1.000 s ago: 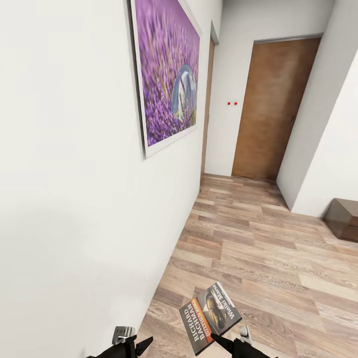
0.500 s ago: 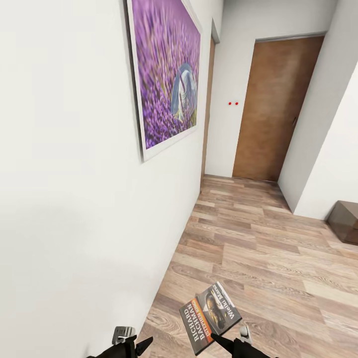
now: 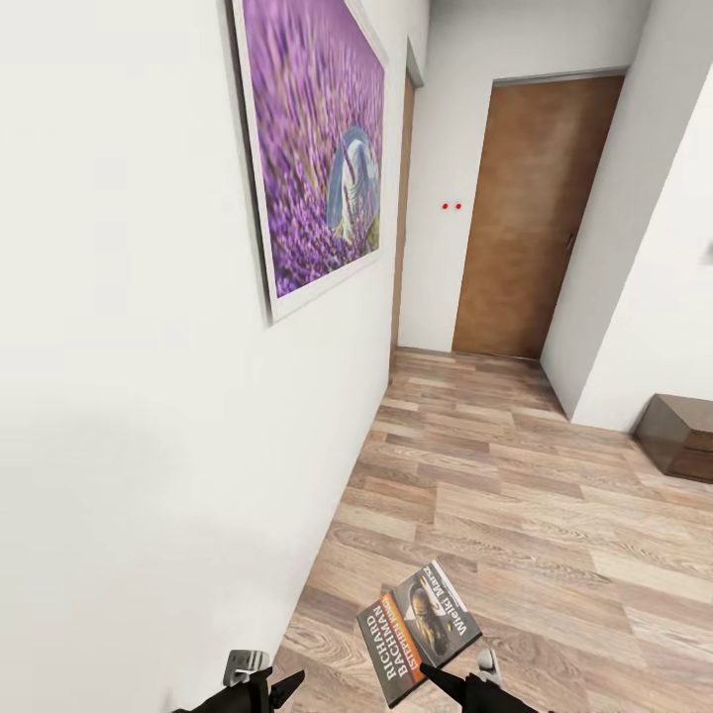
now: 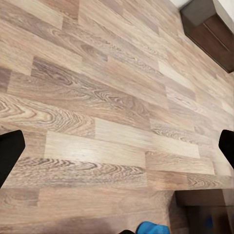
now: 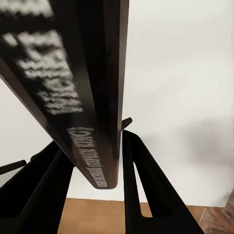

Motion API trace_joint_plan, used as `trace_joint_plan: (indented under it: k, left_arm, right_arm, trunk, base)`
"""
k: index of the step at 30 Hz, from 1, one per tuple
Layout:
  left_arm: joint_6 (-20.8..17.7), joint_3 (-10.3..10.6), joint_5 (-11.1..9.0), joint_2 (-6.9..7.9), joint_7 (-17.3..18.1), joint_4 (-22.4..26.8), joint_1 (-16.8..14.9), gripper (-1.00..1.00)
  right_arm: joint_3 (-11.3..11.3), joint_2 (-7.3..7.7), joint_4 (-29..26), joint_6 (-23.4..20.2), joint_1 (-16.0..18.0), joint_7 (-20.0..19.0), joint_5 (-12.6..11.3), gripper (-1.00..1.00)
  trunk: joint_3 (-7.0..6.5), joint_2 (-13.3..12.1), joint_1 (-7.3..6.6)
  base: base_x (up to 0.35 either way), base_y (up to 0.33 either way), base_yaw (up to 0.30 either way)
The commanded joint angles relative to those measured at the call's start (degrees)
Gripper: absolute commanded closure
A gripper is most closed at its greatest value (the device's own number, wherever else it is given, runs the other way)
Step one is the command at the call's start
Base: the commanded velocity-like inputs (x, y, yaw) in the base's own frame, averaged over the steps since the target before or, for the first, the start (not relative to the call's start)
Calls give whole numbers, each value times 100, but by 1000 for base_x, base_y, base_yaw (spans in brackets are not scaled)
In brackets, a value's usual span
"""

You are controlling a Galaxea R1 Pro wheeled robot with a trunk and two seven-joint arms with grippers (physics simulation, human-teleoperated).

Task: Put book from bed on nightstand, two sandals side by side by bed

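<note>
The book (image 3: 418,631) is off the bed and in transit — pinched at its lower edge by the right gripper (image 3: 443,676), cover tilted up toward the head camera, Bachman lettering plain to read. In the right wrist view its dark spine (image 5: 92,97) runs straight between the closing fingers (image 5: 146,195), clamped tight. The left gripper (image 3: 265,683) hangs empty, fingers spread wide over bare wood-plank floor (image 4: 97,97). Ahead lies a white wall with a framed purple flower picture (image 3: 312,149), a brown door (image 3: 525,218), and a dark-brown cabinet (image 3: 678,431) at the right edge — no nightstand here. So I'd judge the pick done, the placing and both sandals left.
</note>
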State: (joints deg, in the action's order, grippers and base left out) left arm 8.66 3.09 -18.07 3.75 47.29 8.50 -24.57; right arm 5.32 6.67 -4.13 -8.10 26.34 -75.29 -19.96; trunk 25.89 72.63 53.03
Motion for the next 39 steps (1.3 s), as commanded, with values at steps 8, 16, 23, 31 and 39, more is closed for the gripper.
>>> trace_joint_plan:
  k: [8, 16, 23, 31, 39]
  left_arm:
    - [31, 34, -31, 2, 9, -6, -4, -100]
    - [31, 34, -37, 2, 11, -6, -4, -100]
    - [31, 35, -30, 2, 8, -6, -4, -100]
    - [31, 40, -30, 2, 8, -6, -4, -100]
    - [31, 34, -36, 2, 14, -6, -4, -100]
  right_arm:
    - [41, 1, -1, -60, 3, -21, 27, 100]
    - [45, 1, -1, -62, 3, -21, 27, 100]
    - [44, -4, -2, -60, 3, -21, 27, 100]
    - [45, -3, -2, -61, 3, -22, 27, 100]
    - [43, -4, -1, -60, 3, -21, 27, 100]
  trunk:
    - [6, 4, 0]
    - [6, 4, 0]
    - [6, 4, 0]
    - [6, 4, 0]
    - [6, 4, 0]
  base:
    - [196, 0, -1]
    - [35, 0, 0]
    - [137, 0, 0]
    - [39, 0, 0]
    - [1, 0, -106]
